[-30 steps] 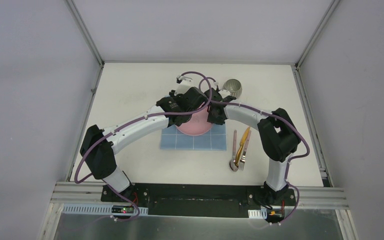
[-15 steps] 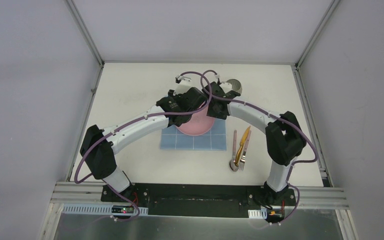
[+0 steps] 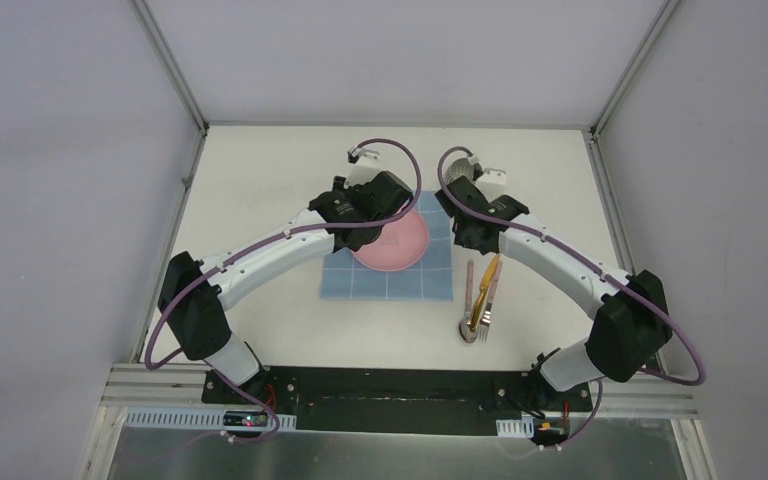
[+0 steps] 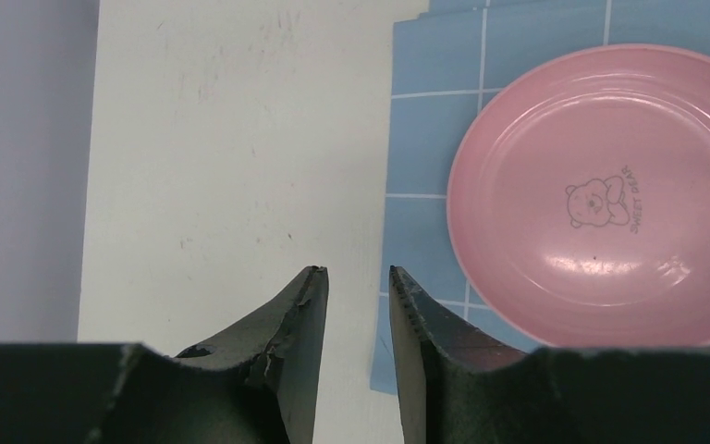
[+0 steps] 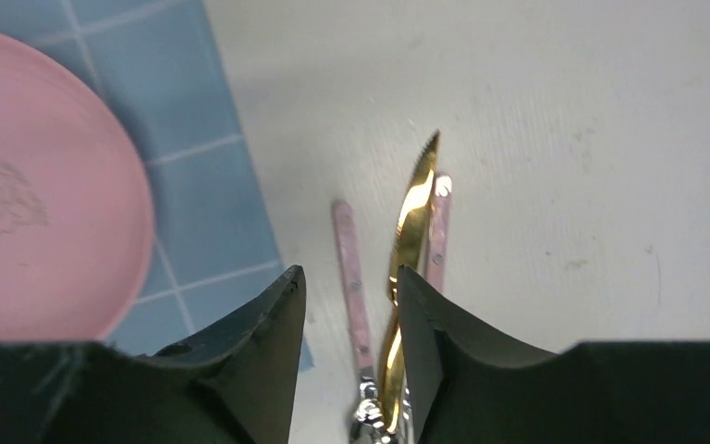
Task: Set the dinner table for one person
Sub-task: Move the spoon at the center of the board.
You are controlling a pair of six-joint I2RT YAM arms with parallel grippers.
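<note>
The table is big, flat and off-white; it fills the floor of the top view, with metal rails along its edges; both arms reach out over it from the near side.

A blue mat with white lines lies flat near the middle of the table; a pink plate sits on the far part of the mat; the plate has a little bear drawn in it.

The left pincer hangs over the table at the edge of the mat; its two fingers are apart, with nothing between them; in the left wrist view one finger is over bare table and the other is over the mat; the plate is off to the side of the fingers, not touching them.

To the right of the mat, a spoon, a gold knife and a fork lie close together on the table; the knife lies partly on the fork.

The right pincer is above them; its fingers are apart and clamp nothing; the pink spoon handle shows in the gap, and the knife runs by one finger; whether a finger touches the knife cannot be told.

A shiny cup stands on the far part of the table, half hidden behind the right arm's purple cable.
</note>
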